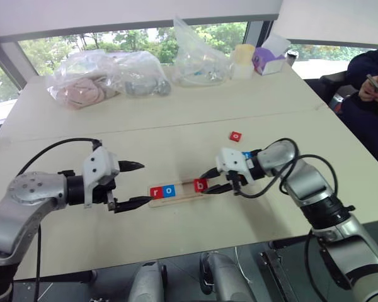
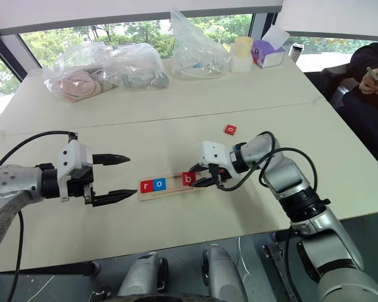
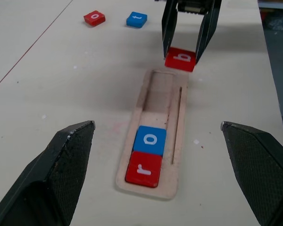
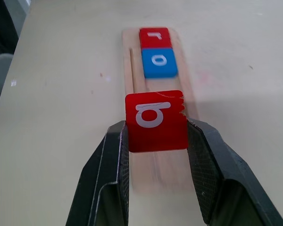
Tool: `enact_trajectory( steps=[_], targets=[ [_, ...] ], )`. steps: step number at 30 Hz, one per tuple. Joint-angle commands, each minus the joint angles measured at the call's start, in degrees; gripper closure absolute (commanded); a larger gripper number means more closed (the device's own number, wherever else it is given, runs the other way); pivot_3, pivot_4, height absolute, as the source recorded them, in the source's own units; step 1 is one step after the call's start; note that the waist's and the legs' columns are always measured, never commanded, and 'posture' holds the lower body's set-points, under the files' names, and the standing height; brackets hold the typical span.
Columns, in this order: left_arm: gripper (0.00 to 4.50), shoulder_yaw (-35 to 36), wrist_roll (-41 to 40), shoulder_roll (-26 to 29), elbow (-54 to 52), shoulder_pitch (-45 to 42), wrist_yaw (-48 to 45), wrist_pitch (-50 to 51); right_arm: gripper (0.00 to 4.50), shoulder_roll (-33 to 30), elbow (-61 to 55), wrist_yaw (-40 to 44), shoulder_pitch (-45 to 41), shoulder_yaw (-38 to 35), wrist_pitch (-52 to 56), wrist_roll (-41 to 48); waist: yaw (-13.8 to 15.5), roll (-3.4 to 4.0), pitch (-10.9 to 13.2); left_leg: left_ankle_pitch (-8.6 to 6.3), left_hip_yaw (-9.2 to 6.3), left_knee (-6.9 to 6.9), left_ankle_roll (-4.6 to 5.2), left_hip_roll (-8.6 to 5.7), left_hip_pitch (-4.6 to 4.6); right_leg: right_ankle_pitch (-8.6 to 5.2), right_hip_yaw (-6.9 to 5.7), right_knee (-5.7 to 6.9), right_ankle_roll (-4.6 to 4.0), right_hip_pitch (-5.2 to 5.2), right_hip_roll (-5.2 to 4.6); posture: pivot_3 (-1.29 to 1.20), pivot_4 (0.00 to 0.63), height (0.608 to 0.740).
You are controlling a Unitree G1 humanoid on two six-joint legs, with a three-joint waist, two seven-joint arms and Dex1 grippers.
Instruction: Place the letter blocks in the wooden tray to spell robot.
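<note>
Wooden tray [image 1: 176,192]: long, shallow, pale wood, raised rim, lying on my desk [image 1: 176,126]. Its end nearest my left gripper [image 1: 133,184] holds red r [image 3: 144,169], then blue o [image 3: 150,140]; the rest is bare. Red b [image 4: 156,120]: pinched between the jaws of my right gripper [image 1: 214,180], over the tray's far end. Left jaws spread wide. Beyond the tray: red o [image 3: 94,18]; blue tile [image 3: 137,19], letter hard to read.

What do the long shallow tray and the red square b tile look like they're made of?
The long shallow tray looks like unfinished light wood: pale, matte, faint grain. The red square b tile seems painted wood or plastic: smooth, even colour, chipped edge; can't tell which.
</note>
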Motion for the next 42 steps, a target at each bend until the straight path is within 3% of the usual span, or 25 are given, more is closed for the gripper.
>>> enact_trajectory(
  steps=[1,8,42],
  targets=[
    [0.0,3.3,-0.4,1.6,-1.2,0.9,-1.4,-1.6,3.37,2.6,-0.6,-3.9,-1.7,2.2,0.4,-3.0,-0.1,-0.01,0.0,0.0,0.03,0.0,0.0,0.0,0.0,0.0,0.02,-0.02,-0.01,0.0,-0.01,0.0,0.15,0.74],
    [0.0,3.8,-0.1,2.1,-1.8,1.9,-1.1,-2.0,3.37,5.7,4.4,-7.8,-3.1,4.9,-2.6,-7.1,-0.1,-0.01,0.0,0.0,0.12,-0.01,0.0,0.0,-0.05,0.01,0.08,-0.04,-0.01,-0.06,0.0,0.0,0.15,0.74],
    [0.0,2.3,-0.1,1.0,-2.8,1.3,1.9,-1.7,3.37,9.4,7.0,-5.8,-4.8,7.8,-2.6,-9.2,-0.3,-0.01,0.0,0.0,0.11,-0.02,0.0,0.01,-0.04,0.01,0.08,-0.03,0.0,-0.07,0.02,0.0,0.15,0.74]
  ],
)
